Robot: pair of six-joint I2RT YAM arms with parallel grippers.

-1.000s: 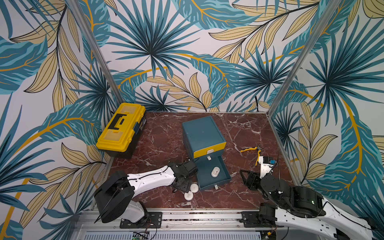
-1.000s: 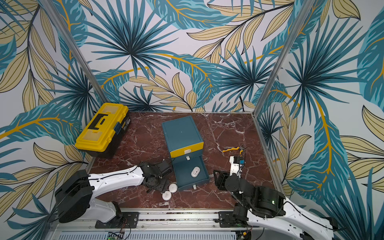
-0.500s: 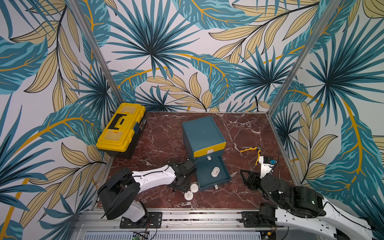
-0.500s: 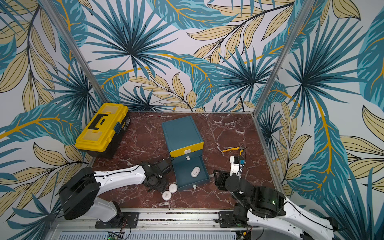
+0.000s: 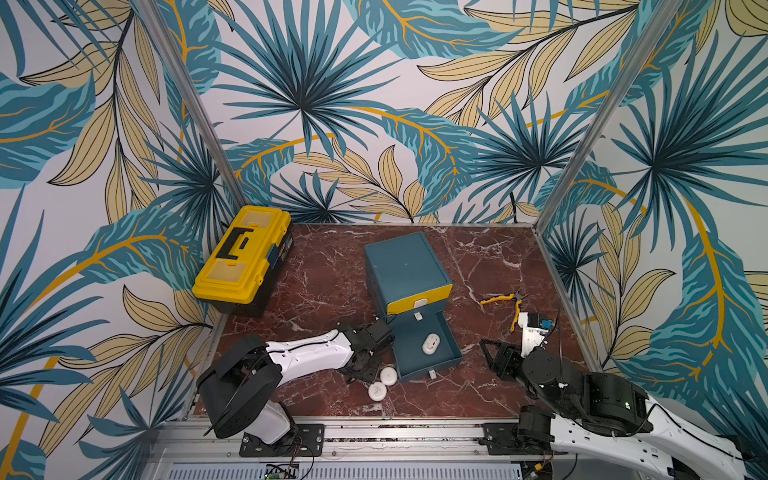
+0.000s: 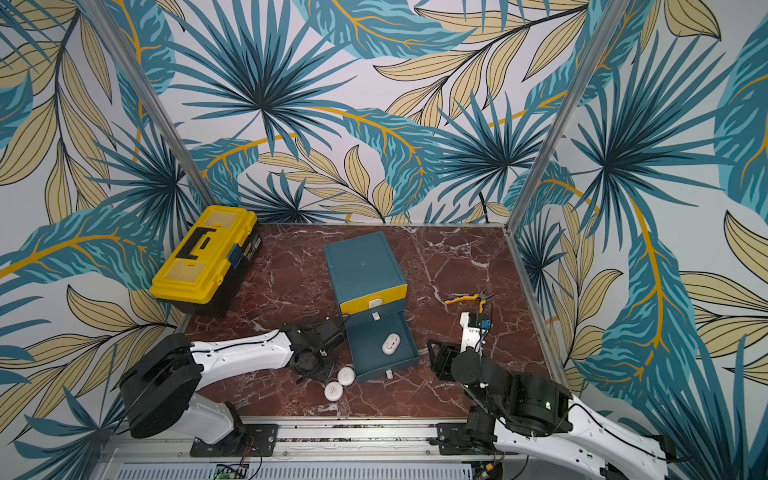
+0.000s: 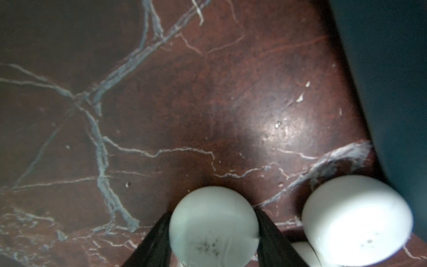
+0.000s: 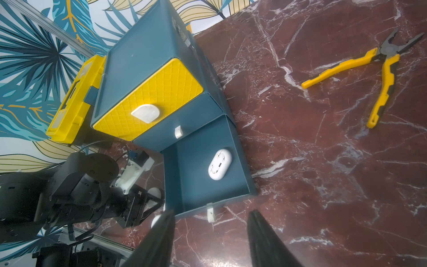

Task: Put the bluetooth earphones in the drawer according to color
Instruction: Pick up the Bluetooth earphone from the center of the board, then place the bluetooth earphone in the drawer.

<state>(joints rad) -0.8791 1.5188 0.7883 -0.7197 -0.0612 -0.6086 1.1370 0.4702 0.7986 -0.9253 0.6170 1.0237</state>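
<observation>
The teal drawer cabinet (image 5: 405,266) (image 6: 361,266) stands mid-table, and its bottom drawer (image 5: 451,347) (image 8: 196,203) is pulled open. One white earphone case (image 5: 430,344) (image 6: 390,344) (image 8: 220,164) lies inside it. Left of the drawer, my left gripper (image 7: 213,217) (image 5: 363,370) is down on the marble. Its two black fingers press the sides of a white case (image 7: 212,226), which the top views hide. Two more white cases (image 5: 387,375) (image 5: 377,391) lie beside it, one (image 7: 357,222) close to the drawer wall. My right gripper (image 8: 210,231) (image 5: 494,357) hangs open and empty to the right of the open drawer.
A yellow-and-black toolbox (image 5: 245,257) sits at the back left. Yellow-handled pliers (image 5: 509,303) (image 8: 379,76) lie on the marble right of the cabinet. Patterned walls close in the back and both sides, and a metal rail runs along the front.
My left gripper's fingers have closed in onto the white case beneath it. The two loose cases, the drawer and the right arm have not moved.
</observation>
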